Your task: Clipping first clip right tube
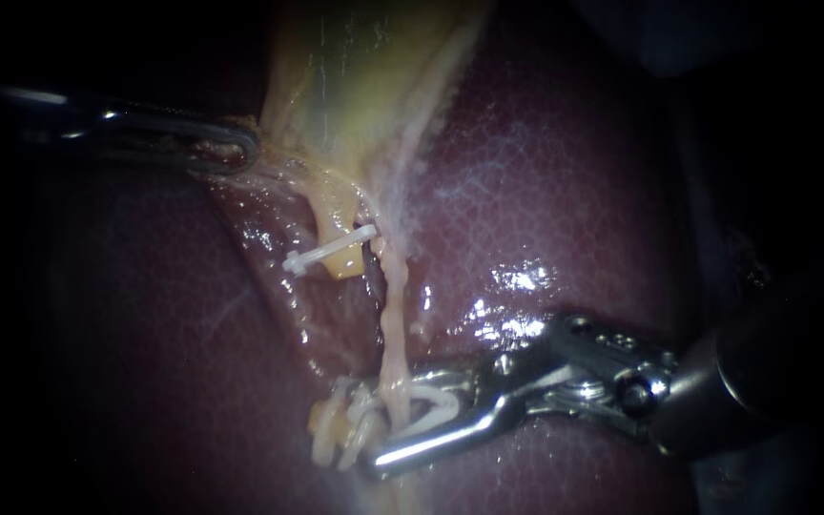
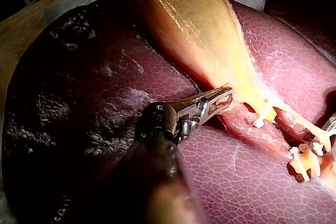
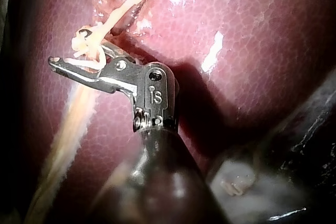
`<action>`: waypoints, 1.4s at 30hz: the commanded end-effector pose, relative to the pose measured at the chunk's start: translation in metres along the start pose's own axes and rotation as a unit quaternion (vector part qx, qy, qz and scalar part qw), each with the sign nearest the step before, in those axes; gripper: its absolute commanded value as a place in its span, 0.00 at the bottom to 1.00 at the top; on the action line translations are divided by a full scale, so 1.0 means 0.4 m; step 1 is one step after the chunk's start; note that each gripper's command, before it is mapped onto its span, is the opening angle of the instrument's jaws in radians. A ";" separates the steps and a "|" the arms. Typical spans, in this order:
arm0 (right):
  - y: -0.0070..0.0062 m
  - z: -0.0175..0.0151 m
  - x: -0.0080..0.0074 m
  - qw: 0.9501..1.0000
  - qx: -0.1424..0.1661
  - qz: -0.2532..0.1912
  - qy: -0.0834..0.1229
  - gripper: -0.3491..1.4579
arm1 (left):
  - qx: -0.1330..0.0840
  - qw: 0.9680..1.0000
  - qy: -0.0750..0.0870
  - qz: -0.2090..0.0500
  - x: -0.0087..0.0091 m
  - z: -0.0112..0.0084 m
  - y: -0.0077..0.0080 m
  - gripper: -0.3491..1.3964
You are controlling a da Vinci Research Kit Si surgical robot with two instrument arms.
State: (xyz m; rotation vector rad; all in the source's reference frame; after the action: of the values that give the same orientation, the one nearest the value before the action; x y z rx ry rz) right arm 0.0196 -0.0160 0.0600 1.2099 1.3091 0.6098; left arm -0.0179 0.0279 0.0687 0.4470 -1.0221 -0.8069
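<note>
The right tube (image 1: pixel 391 324) is a thin pale strand running down from the gallbladder (image 1: pixel 355 76) across the liver (image 1: pixel 565 172). My right instrument (image 1: pixel 388 424) comes in from the lower right, its jaws straddling this tube low down and still open, holding an open white clip (image 1: pixel 436 405) that sits around the strand. In the right wrist view the same jaws (image 3: pixel 68 66) hold the clip (image 3: pixel 79 62) across the tube (image 3: pixel 123 6). My left instrument (image 1: pixel 240 143) is shut on the gallbladder's edge, also visible in its wrist view (image 2: pixel 223 98).
A short yellow tube stub carries a white clip (image 1: pixel 328 251) just left of the strand. A second stub with white clips (image 1: pixel 336 429) lies right beside my right jaw tips, also in the left wrist view (image 2: pixel 304 161). Wet liver surrounds everything.
</note>
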 end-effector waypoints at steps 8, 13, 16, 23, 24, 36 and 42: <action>0.0000 0.0000 -0.0001 1.000 0.002 0.000 -0.002 0.43 | 0.000 1.000 0.001 0.000 0.0000 0.0000 0.0000 0.00; 0.0001 0.0001 -0.0001 1.000 0.002 0.000 -0.002 0.37 | 0.000 1.000 0.001 0.000 0.0000 -0.0001 0.0000 0.00; 0.0002 0.0001 0.0000 1.000 0.002 0.000 -0.002 0.30 | 0.000 1.000 0.001 0.000 0.0000 -0.0001 0.0000 0.00; 0.0003 0.0004 0.0003 1.000 0.002 0.000 -0.002 0.13 | 0.000 1.000 0.001 0.000 0.0000 -0.0001 0.0000 0.00; 0.0004 0.0005 0.0004 1.000 0.002 0.000 -0.002 0.10 | 0.000 1.000 0.001 0.000 0.0000 -0.0001 0.0000 0.00; 0.0010 0.0003 0.0004 1.000 0.004 0.000 -0.003 0.00 | 0.000 1.000 0.001 0.000 0.0000 -0.0001 0.0000 0.00; 0.0018 -0.0001 0.0004 1.000 0.004 0.000 -0.003 0.00 | 0.000 1.000 0.003 0.000 0.0000 -0.0001 0.0001 0.00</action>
State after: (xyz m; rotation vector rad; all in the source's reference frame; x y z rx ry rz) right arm 0.0198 -0.0156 0.0606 1.2174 1.3078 0.6007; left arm -0.0179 0.0279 0.0687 0.4478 -1.0173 -0.8062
